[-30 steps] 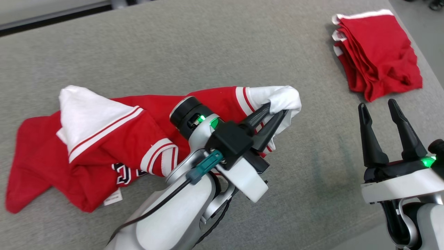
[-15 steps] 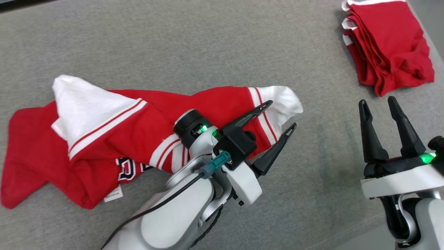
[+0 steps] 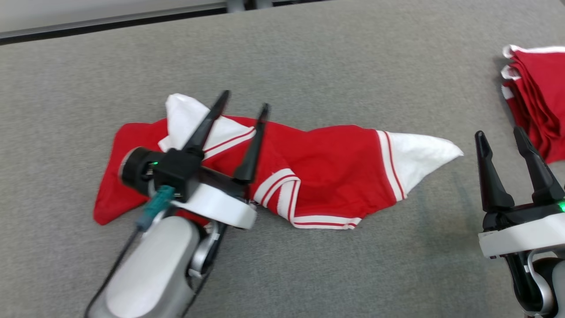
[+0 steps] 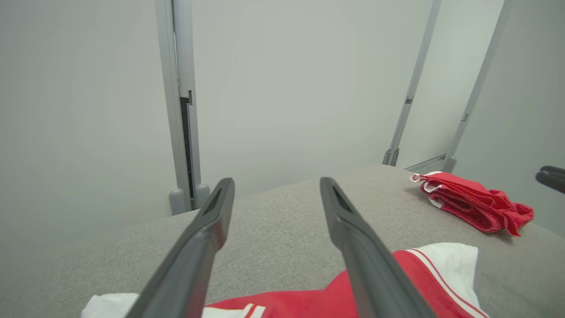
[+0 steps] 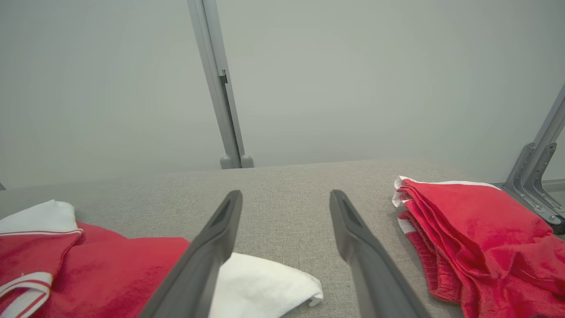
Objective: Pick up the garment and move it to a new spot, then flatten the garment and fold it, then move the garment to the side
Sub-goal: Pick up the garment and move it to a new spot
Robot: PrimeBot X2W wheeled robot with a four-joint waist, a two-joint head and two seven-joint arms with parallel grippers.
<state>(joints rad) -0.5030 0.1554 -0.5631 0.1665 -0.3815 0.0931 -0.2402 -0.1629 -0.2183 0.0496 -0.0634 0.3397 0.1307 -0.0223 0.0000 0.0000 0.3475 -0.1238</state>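
Having just let go of the white sleeve (image 3: 419, 152), my left gripper (image 3: 245, 99) hangs spread, empty, over the garment (image 3: 335, 163), lying crumpled well clear of the folded stack (image 3: 538, 101), near which my right gripper (image 3: 499, 132) gapes idle, so flattening likely comes next.

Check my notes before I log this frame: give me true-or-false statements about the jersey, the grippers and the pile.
1. The left gripper is open, gripping nothing. True.
2. The jersey lies neatly folded. False: it lies crumpled and unfolded on the table.
3. The right gripper is shut on the jersey's white sleeve. False: it is open and apart from the sleeve, to its right.
4. A pile of folded red garments lies at the table's right edge. True.
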